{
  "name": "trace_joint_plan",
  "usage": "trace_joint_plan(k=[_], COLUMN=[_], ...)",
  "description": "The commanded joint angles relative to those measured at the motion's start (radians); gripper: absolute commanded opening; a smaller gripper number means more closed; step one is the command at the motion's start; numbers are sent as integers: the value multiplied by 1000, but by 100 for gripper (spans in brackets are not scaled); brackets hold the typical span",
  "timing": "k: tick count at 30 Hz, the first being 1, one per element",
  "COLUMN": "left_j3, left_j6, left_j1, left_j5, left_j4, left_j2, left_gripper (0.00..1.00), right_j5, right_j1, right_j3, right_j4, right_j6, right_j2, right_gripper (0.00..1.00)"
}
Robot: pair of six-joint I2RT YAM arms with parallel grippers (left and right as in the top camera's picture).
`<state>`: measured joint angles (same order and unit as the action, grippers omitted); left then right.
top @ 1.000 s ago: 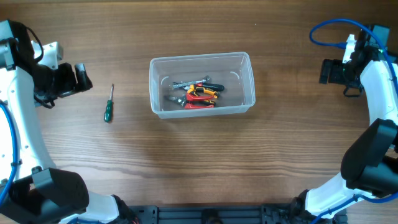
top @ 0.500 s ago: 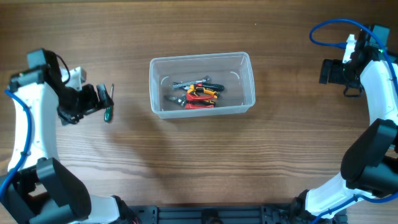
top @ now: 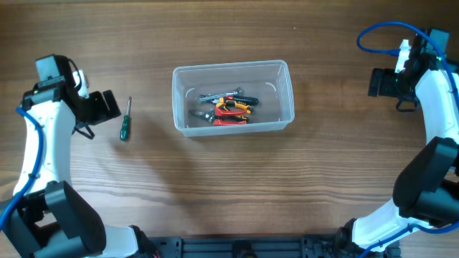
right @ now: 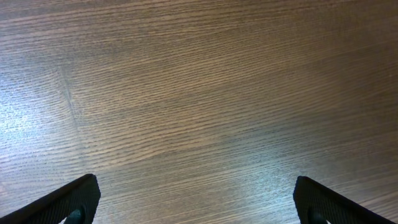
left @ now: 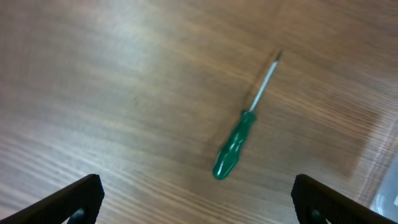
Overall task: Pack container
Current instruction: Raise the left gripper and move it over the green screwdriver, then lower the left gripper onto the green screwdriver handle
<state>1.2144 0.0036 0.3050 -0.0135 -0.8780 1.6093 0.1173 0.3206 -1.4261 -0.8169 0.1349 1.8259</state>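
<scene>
**Overhead.** Brown wood-grain table [top: 237,186] fills the whole frame, so no room is visible beyond it. Container [top: 229,66] sits approx. mid-table, a bit toward the far side, upright w/ open top. Inside is a small heap of hand tools [top: 226,107]: red, orange and yellow handles, metal parts, a dark green bit. Indiv. tools can't be separated at this res. Green-handled screwdriver [top: 125,123] lies on bare wood left of the container, apart from it, tip pointing far. Left gripper [top: 111,105] is just left of the screwdriver shaft; contact can't be judged. Its claw is spread, nothing in it. Right gripper [top: 373,82] is at the right edge, well apart from the container, over bare wood; claw spread, empty. Arm bases are cut off at the near edge. Blue cable [top: 380,32] loops at far right.

**Left wrist.** Wood w/ a glare patch upper left. Screwdriver [left: 239,140] lies flat, fully in frame. Fingertips [left: 74,199] show only in the bottom corners, cropped, wide apart. Pale sliver [left: 387,199] at lower right edge, too little to ID.

**Right wrist.** Bare wood only, sheen at left. Fingertips [right: 68,202] are in the bottom corners, mostly cropped, spread wide, nothing between.
</scene>
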Motion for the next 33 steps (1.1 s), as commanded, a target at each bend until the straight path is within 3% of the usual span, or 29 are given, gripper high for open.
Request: trace_joint_plan(k=[1,9,20,33], left_j3=[-5,-5,-5,-5], left_j6=[48,49,98,107], left_j1=[-32,-42,-184,-207], left_j5=[17,162,-74,-74], left_j4=[27,79,113,85], left_j2=[-10,-10,-10,-6], left_gripper=[100,100,100,100], right_j5=[18,18,18,18], right_j1=[0,0,0,0], right_j3=[1,1,1,1], right_j4=[2,2,2,2], right_j6=[-5,-5,-5,-5], right_j2=[1,1,1,1], right_gripper=[100,100,100,100])
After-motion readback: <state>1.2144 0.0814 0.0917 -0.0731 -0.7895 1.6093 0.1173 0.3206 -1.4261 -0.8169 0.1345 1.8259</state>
